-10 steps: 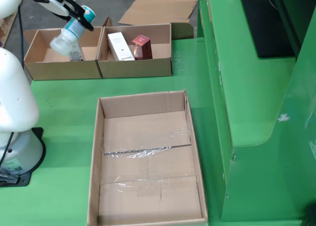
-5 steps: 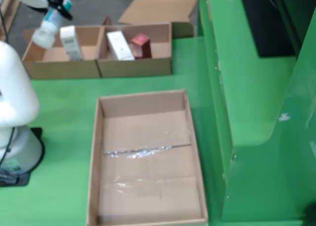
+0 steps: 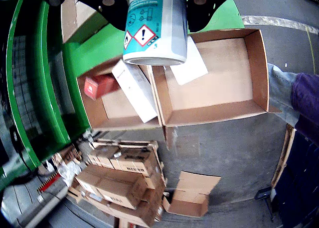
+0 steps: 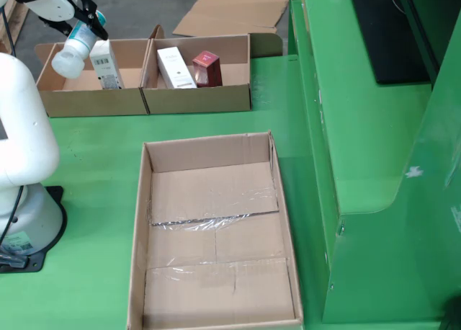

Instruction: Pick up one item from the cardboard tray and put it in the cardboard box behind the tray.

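Note:
My gripper [image 4: 85, 24] is shut on a white and teal spray can [image 4: 73, 53] and holds it tilted in the air over the left of two small cardboard boxes [image 4: 86, 99] behind the tray. In the wrist view the can [image 3: 155, 26] hangs from the gripper [image 3: 154, 1] above both boxes. The left box in the fixed view holds a white carton [image 4: 106, 63]. The other box [image 4: 198, 99] holds a white carton [image 4: 175, 67] and a red carton [image 4: 206, 68]. The big cardboard tray [image 4: 140, 222] in front shows only tape on its floor.
The robot's white base [image 4: 21, 157] stands left of the tray on the green table. A raised green ledge [image 4: 360, 128] runs along the right. Flat cardboard [image 4: 230, 9] lies on the floor behind. The wrist view shows stacked cartons [image 3: 124, 183] and a person's leg [image 3: 281, 88].

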{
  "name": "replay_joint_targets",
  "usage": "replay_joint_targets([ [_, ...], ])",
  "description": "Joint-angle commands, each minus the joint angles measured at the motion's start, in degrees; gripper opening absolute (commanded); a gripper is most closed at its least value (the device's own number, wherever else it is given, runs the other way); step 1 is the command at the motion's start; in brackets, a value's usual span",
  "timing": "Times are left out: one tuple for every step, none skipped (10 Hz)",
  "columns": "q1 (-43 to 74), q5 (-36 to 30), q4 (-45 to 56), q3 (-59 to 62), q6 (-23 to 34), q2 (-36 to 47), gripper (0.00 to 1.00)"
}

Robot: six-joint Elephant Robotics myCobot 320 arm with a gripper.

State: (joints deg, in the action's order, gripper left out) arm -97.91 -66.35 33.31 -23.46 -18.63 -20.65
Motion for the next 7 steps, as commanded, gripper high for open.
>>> replay_joint_targets([
  [-0.2, -0.9, -16.9, 23.5, 7.2, -17.4, 0.00],
  [-0.2, -0.9, -16.9, 23.5, 7.2, -17.4, 0.00],
  [-0.2, -0.9, -16.9, 23.5, 7.2, -17.4, 0.00],
  [0.6, -0.9, -29.4, 23.5, 11.6, -23.1, 0.00],
  [0.6, -0.9, -29.4, 23.5, 11.6, -23.1, 0.00],
  [0.8, -0.3, -34.7, 23.5, 13.2, -25.2, 0.00],
  [1.1, 0.7, -41.2, 23.5, 15.2, -27.8, 0.00],
])
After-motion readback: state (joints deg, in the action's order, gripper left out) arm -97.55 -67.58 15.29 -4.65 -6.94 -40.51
